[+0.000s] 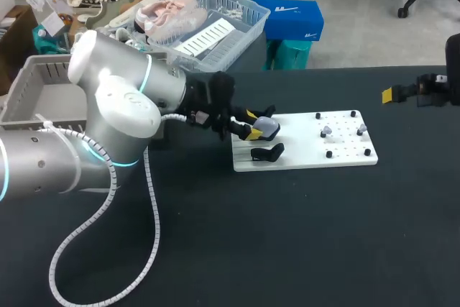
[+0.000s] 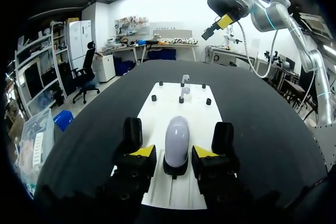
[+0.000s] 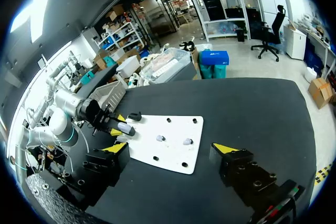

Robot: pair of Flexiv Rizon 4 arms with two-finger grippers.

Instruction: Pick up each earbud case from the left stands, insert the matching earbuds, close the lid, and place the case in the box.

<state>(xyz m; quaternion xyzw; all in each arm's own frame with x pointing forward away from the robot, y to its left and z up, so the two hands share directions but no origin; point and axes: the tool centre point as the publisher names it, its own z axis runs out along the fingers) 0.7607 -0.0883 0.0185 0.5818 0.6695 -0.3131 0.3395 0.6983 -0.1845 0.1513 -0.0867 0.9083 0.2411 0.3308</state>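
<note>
The left arm (image 1: 108, 116) was seen entering from the left side of the black table (image 1: 302, 235), with the left gripper (image 1: 248, 126) positioned over the left end of a white board (image 1: 302, 154). A pale earbud case (image 2: 177, 137), lid closed, was found seated upright on a black stand (image 2: 175, 170) at that end of the board. The yellow-tipped fingers (image 2: 143, 151) were set one on each side of the case, narrowly spread, and a slim gap was noted on at least one side, so the case was not recorded as clamped. A second black item (image 1: 267, 152) was observed on the board just beside the case; its nature could not be determined. Toward the right end of the board, two pale earbuds (image 1: 327, 131) were noted standing among small black pegs (image 1: 329, 154). The right gripper (image 3: 170, 149) was held well apart from the board, at the right edge of the table, with its fingers spread wide and nothing between them.
</note>
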